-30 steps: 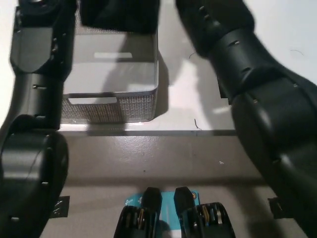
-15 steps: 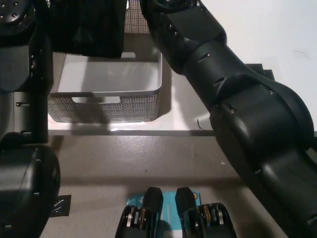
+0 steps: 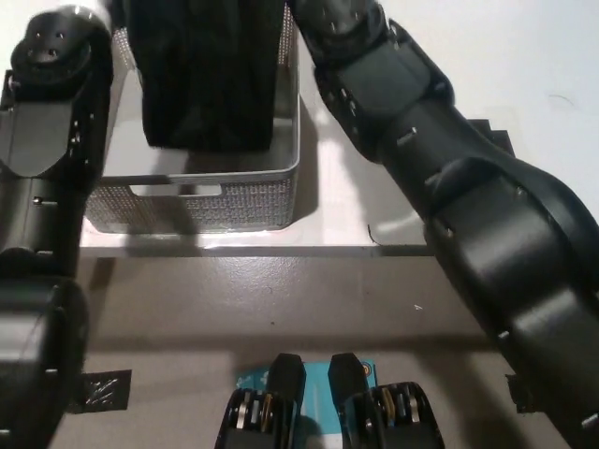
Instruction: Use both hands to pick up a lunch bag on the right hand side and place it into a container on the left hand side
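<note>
The black lunch bag (image 3: 208,79) has come down lower than a moment ago and now hangs inside the grey mesh container (image 3: 201,201), its bottom edge just above the near wall. Both arms flank it; the hands are hidden, so I cannot tell their grip. The white table (image 3: 524,56) lies bare to the right

1. The black lunch bag (image 3: 211,75) fills most of the grey mesh container (image 3: 201,201) at 11 o'clock; only a strip of its floor by the near wall is open.
2. My right arm (image 3: 449,187) crosses from 5 to 12 o'clock, closing off that side.
3. The white worktop (image 3: 533,65) at 2 o'clock lies open.
</note>
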